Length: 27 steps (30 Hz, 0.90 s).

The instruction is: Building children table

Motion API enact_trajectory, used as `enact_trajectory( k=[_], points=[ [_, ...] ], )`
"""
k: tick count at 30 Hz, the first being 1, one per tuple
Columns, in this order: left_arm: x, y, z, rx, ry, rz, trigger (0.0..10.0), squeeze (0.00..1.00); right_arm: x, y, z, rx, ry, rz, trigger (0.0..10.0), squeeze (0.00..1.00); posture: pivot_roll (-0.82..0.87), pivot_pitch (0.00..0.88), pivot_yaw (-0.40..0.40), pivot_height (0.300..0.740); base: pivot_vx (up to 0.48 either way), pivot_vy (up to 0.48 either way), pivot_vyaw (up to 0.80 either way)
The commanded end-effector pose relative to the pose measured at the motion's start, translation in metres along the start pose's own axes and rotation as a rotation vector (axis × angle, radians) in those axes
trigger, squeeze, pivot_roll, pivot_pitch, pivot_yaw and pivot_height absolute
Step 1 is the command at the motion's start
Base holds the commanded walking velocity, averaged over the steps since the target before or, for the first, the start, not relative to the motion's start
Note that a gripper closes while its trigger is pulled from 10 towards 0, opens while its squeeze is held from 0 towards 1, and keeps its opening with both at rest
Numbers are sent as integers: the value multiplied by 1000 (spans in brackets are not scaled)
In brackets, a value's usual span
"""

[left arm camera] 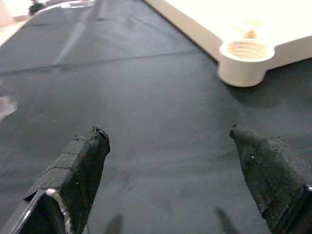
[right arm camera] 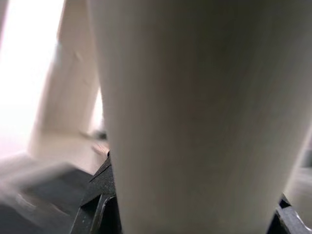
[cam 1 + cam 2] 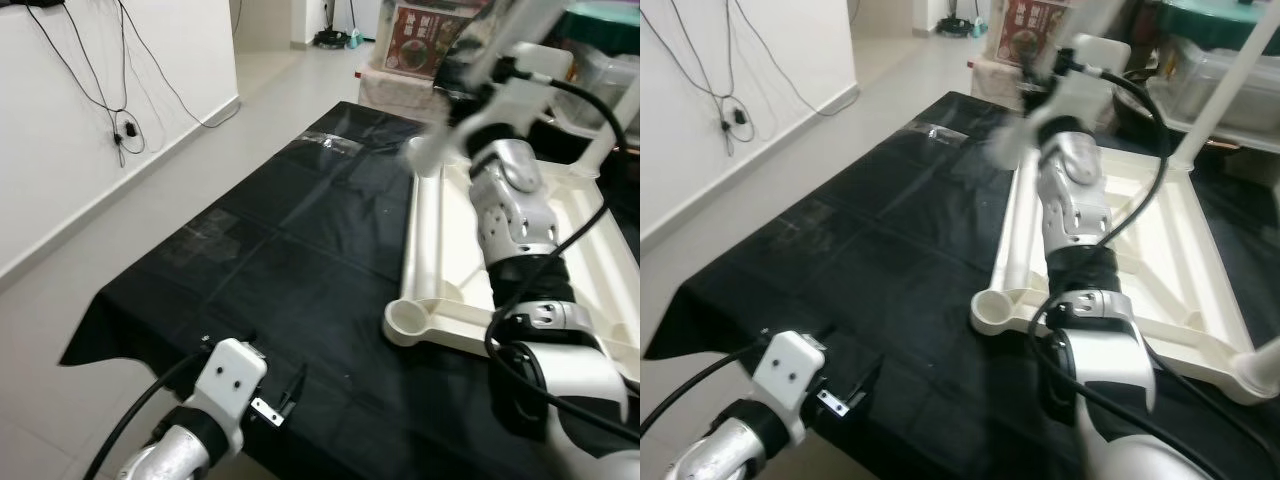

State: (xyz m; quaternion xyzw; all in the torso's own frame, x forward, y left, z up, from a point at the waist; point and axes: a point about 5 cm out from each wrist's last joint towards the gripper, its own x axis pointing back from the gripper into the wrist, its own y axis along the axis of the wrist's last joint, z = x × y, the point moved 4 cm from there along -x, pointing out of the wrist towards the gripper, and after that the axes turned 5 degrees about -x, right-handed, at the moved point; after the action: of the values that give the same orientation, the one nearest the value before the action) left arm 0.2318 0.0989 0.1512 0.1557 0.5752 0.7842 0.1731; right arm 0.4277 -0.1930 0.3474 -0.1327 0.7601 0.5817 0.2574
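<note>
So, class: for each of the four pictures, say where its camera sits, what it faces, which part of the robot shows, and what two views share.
Left eye view: on the head, facing down at the black cloth and upturned white tabletop; both arms show.
Right eye view: the same head, same scene, with a fitted table leg.
Left wrist view: along the open left gripper low over the cloth toward a threaded corner socket.
Right wrist view: pressed up against a white leg in the right gripper.
Shared: the socket also shows in the left eye view.

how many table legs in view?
3. Far leg upright at the tabletop's far right corner; near leg, cut off, apparently at its near right corner; held leg, blurred, in the right gripper. The right arm may hide others.
</note>
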Motion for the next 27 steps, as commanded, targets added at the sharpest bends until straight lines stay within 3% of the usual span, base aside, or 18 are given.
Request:
enact_trajectory(
  k=[1, 3, 4, 5, 10, 14, 18, 21, 24, 27],
  points=[
    [1, -1, -5, -1, -14, 7, 10000, 0, 6, -3, 14, 139, 32, -37, 10000, 0, 258, 102, -87, 740, 0, 0, 0],
    [4, -1, -6, 0, -14, 14, 10000, 0, 17, -18, 28, 367, 98, -59, 10000, 0, 272, 113, -91, 740, 0, 0, 0],
    [5, -2, -6, 0, -14, 19, 10000, 0, 22, -26, 33, 438, 133, -57, 10000, 0, 272, 113, -91, 740, 0, 0, 0],
    [5, -2, -6, 0, -14, 19, 10000, 0, 22, -26, 33, 438, 133, -57, 10000, 0, 272, 113, -91, 740, 0, 0, 0],
    [10, -3, -6, 1, -11, 32, 10000, 0, 48, -78, 49, 572, 303, 36, 10000, 0, 264, 132, -90, 740, 0, 0, 0],
    [10, -2, -6, 1, -10, 30, 10000, 0, 58, -89, 48, 609, 319, 34, 10000, 0, 261, 135, -91, 740, 0, 0, 0],
    [11, -2, -7, 3, -12, 29, 10000, 0, 76, -110, 47, 767, 397, 33, 10000, 0, 262, 136, -89, 740, 0, 0, 0],
    [12, -3, -7, 2, -12, 36, 10000, 0, 84, -129, 32, 792, 407, 149, 10000, 0, 262, 135, -88, 740, 0, 0, 0],
    [13, -4, -7, 3, -11, 39, 10000, 0, 87, -134, 30, 796, 430, 180, 10000, 0, 261, 134, -86, 740, 0, 0, 0],
    [13, -5, -6, 2, -12, 44, 10000, 0, 102, -156, 32, 706, 540, 359, 10000, 0, 256, 134, -82, 740, 0, 0, 0]
  ],
)
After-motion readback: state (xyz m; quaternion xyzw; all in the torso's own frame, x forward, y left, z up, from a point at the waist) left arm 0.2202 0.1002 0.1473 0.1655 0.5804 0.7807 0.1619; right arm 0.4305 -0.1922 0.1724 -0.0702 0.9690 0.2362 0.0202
